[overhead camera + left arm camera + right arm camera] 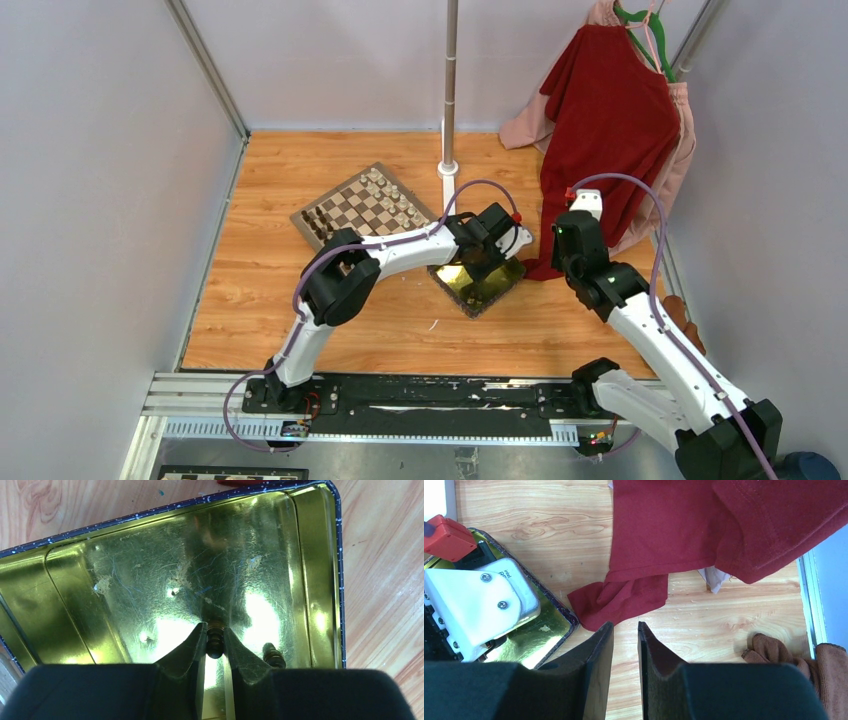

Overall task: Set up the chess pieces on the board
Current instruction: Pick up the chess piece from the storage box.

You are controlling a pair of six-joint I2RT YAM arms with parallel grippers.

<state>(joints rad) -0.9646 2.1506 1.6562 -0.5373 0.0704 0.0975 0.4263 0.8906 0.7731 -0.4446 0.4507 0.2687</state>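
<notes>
The step in hand is a pick from the tray. In the left wrist view the left gripper [215,631] is clenched on a dark piece [215,641], one finger pressed to each side of it, low over the tray [150,575] floor. I cannot tell whether the piece stands or lies. A second dark piece [273,655] sits just beside the right finger, outside the grip. The right gripper [625,630] hangs over bare table toward the right edge. Its jaws are a little apart with nothing between them, near a fold of red cloth [624,600].

Farther back, the board [358,212] lies skewed toward the table's far edge, left of the pole [450,90]. White pieces [393,192] line its far-right side and dark ones [322,222] its near-left side.

The next move likely calls for a straight lift, clearing the tray wall without nudging the neighbouring piece. After that comes a carry to the board's dark side and an upright set-down on a free square. So small a piece could slip or twist in the grip.

Only the left wrist view shows the grip and the two tray pieces; from above, the arm's head covers them. Only the top view shows the board. The right wrist view and the top view both show a brown glove [774,652] by the right edge.
</notes>
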